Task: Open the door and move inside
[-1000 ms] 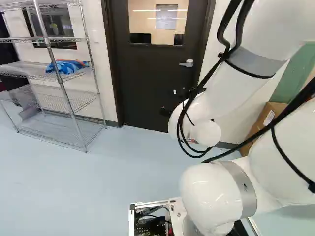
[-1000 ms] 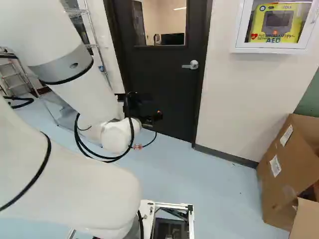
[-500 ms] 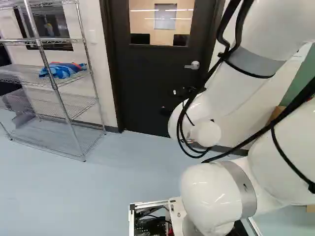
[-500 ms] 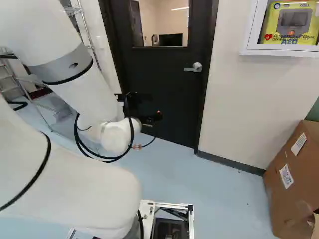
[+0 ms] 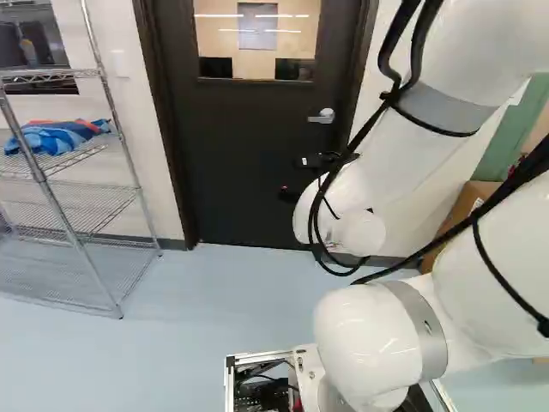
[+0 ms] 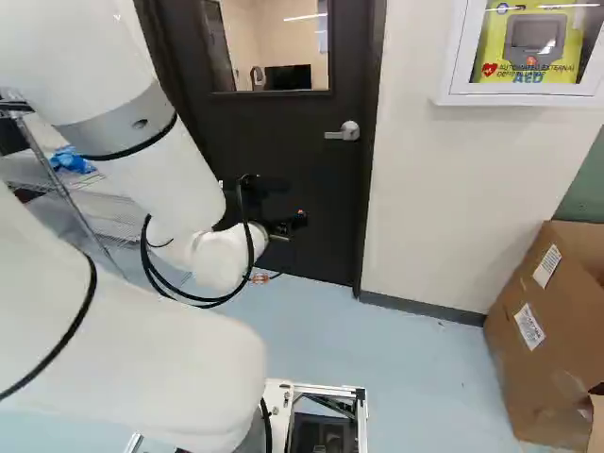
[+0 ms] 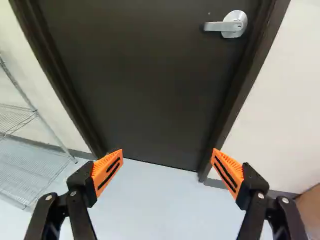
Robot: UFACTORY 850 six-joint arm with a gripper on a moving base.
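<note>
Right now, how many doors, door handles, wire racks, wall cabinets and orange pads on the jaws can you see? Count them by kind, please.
Door: 1
Door handle: 1
Wire rack: 1
Wall cabinet: 1
Orange pads: 2, one on each side of the open jaws
Total: 6

Blue cloth [image 5: 53, 139] on wire shelving [image 5: 77, 243], yellow device [image 6: 530, 47] in white wall cabinet [image 6: 519, 98], cardboard box [image 6: 559, 363].
</note>
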